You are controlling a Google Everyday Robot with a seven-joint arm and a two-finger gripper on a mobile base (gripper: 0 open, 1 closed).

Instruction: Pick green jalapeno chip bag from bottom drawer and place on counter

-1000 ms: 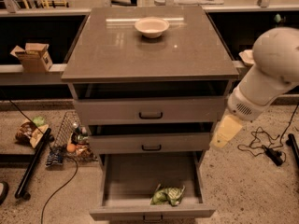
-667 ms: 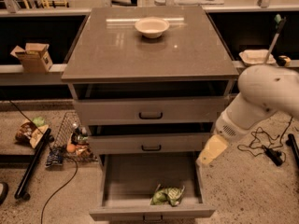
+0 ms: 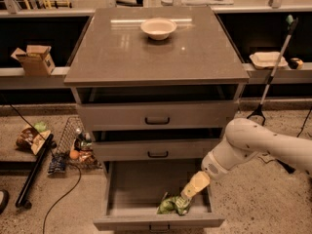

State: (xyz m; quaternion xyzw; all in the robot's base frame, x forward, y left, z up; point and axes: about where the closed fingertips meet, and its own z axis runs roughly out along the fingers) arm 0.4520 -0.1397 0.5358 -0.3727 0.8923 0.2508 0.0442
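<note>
The green jalapeno chip bag (image 3: 172,205) lies crinkled on the floor of the open bottom drawer (image 3: 131,191), near its front right. My gripper (image 3: 193,185) reaches down into the drawer from the right on a white arm, its pale fingers just above and right of the bag, at the bag's upper edge. The counter (image 3: 122,52) is the glossy grey-brown top of the cabinet, with a white bowl (image 3: 158,28) near its far middle.
Two taller grey drawers (image 3: 157,116) sit above the bottom one, slightly pulled out. A wire basket with items (image 3: 73,150) and snack packets (image 3: 30,138) lie on the floor at left. A cardboard box (image 3: 34,58) and a tray (image 3: 267,59) rest on side ledges.
My arm has swung down and left from beside the cabinet's right edge, bringing the gripper into the bottom drawer next to the green bag. The bag has not moved.
</note>
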